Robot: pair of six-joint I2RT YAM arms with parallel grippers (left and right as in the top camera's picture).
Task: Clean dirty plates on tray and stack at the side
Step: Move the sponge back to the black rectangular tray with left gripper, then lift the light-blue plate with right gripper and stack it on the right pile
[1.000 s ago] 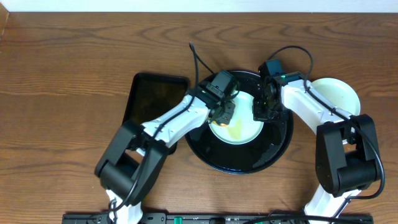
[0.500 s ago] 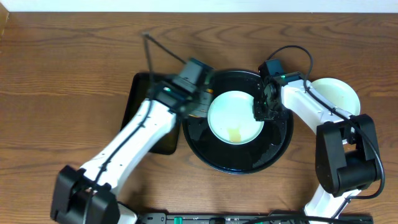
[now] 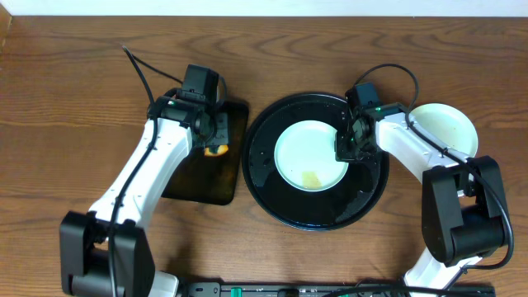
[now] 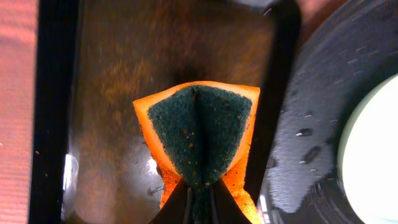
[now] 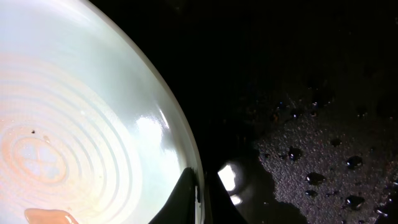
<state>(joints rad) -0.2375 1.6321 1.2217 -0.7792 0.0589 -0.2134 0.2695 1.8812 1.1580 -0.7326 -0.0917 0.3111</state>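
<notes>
Orange sponge (image 4: pixel 202 134) is pinched in your left claw (image 4: pixel 199 202) over the rectangular tray (image 4: pixel 106 93). Your right claw (image 5: pixel 198 198) pinches the rim of the mint plate (image 5: pixel 81 124) on the round tray (image 5: pixel 298 81).

The sponge (image 4: pixel 198 140) in the left pincer (image 4: pixel 198 202) is orange with a dark green speckled face, over a black, brown-sheened rectangular tray (image 4: pixel 106 93). The plate (image 5: pixel 81 124) at the right pincer (image 5: pixel 196 196) is pale mint, concentrically ringed, with a yellowish smear (image 5: pixel 46 216). The round tray (image 5: pixel 323 93) beside it is glossy black, droplet-speckled.

Brn wood-grain tabletop (image 3: pixel 82 66), white wall strip (image 3: pixel 247 7) at far edge, even light.
</notes>
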